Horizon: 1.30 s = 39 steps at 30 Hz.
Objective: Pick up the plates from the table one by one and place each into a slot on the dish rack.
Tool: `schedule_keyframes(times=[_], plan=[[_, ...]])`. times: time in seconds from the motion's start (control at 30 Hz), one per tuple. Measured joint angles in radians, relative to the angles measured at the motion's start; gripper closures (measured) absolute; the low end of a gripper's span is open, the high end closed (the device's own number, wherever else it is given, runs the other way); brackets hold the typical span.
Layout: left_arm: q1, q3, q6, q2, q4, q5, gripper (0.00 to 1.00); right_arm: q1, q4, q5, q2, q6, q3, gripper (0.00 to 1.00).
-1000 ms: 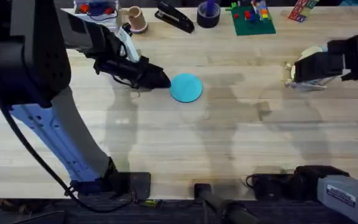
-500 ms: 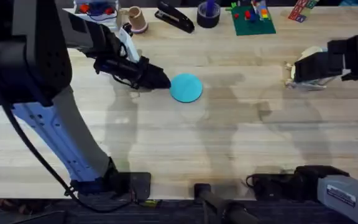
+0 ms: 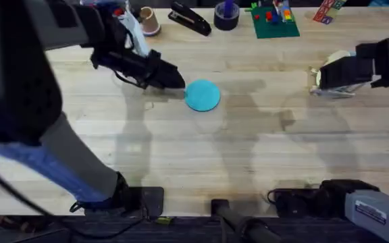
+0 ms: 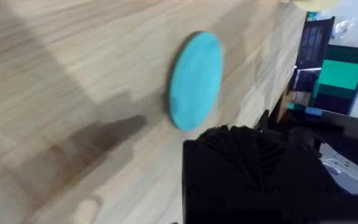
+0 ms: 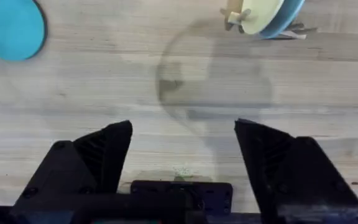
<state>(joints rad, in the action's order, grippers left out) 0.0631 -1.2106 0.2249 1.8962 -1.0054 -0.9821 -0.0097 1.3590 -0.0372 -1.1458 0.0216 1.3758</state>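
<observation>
Left claw [image 3: 174, 79] low over mid-table; right claw [image 5: 183, 152] wide open, raised.

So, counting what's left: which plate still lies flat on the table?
The turquoise plate; the yellow plate and blue plate stand in the rack.

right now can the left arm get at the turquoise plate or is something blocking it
Probably yes. The left gripper hovers just beside the turquoise plate, which lies flat on the bare table with nothing between them. The plate lying flat could make grasping its edge awkward.
</observation>
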Motion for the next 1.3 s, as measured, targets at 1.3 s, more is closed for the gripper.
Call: schedule_keyframes(times=[1.3], plan=[[-0.072,-0.012,-0.135,-0.021,0.102,0.085,0.962,0.0,0.0,0.0,0.0,0.0,0.0,0.007]])
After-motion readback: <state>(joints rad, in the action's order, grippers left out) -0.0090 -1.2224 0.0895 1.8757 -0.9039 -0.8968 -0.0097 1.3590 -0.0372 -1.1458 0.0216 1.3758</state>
